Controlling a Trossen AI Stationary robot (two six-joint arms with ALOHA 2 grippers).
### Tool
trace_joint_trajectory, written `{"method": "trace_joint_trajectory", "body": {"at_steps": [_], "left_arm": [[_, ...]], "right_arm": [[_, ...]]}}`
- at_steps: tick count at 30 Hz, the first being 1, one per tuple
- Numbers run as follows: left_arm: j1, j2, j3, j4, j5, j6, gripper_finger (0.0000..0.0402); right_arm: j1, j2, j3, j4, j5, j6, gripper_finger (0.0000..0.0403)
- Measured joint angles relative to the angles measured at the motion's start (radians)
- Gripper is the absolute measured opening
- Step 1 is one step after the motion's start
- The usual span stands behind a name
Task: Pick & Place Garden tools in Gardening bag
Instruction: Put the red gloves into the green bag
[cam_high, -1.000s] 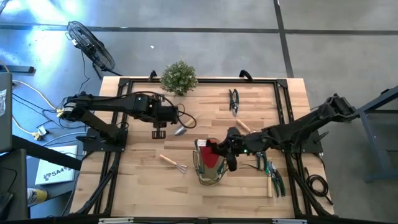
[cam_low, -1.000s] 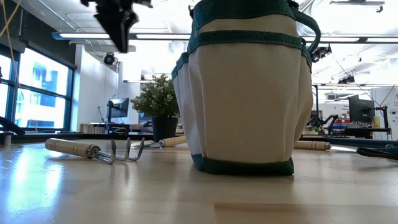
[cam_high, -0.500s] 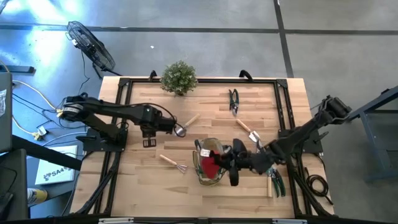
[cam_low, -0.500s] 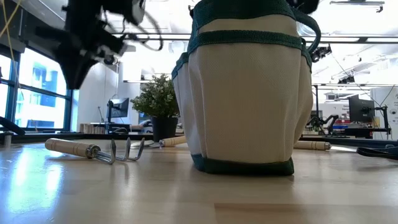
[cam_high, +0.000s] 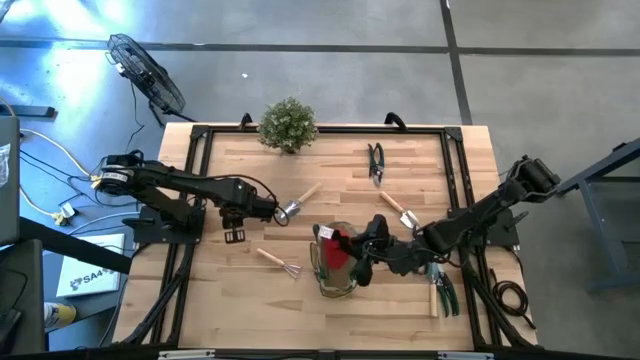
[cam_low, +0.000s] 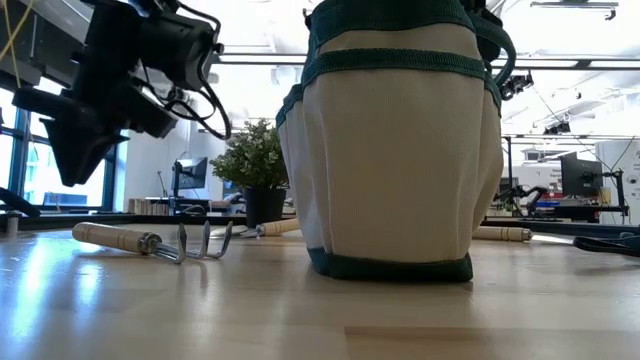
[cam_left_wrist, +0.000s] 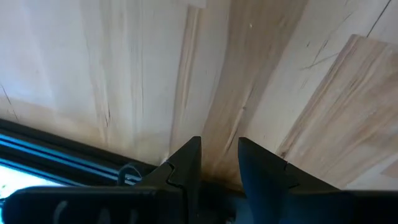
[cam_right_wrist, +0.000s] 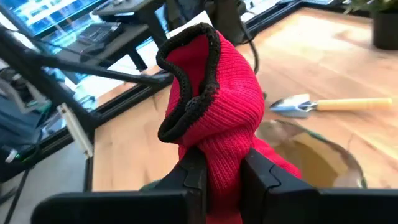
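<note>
Right tool (cam_right_wrist: 217, 171) pinches red knit glove (cam_right_wrist: 214, 106) above gardening bag (cam_high: 335, 268) mouth. Glove looks soft, light, floppy; bunched cuff fold gives fair hold. Left tool (cam_left_wrist: 217, 163) empty, fingers slightly apart, over bare table (cam_left_wrist: 124, 74) near trowel (cam_high: 297, 203).

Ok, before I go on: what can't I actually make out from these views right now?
- Inside of the gardening bag: in the high view the red knitted glove and right gripper cover its mouth; the low view shows only its outer wall.
- Pruners: partly under the right arm in the high view.
- Left gripper: its wrist view shows bare table and part of the black frame; nothing is visibly between the fingers.
- Snips: too small for detail.
</note>
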Motion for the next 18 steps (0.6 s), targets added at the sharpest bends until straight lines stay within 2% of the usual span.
{"method": "trace_joint_trajectory", "body": {"at_steps": [6,12,18], "left_arm": [[0.0,0.0,0.0,0.026,-0.008,0.023,0.01],[0.0,0.0,0.0,0.043,-0.009,0.023,0.01],[0.0,0.0,0.0,0.068,-0.01,0.041,0.01]], "right_arm": [[-0.001,0.0,0.0,-0.022,-0.031,0.012,0.0038],[-0.001,0.0,0.0,-0.152,0.014,0.109,0.0038],[-0.026,0.0,0.0,-0.163,0.014,0.111,0.0038]]}}
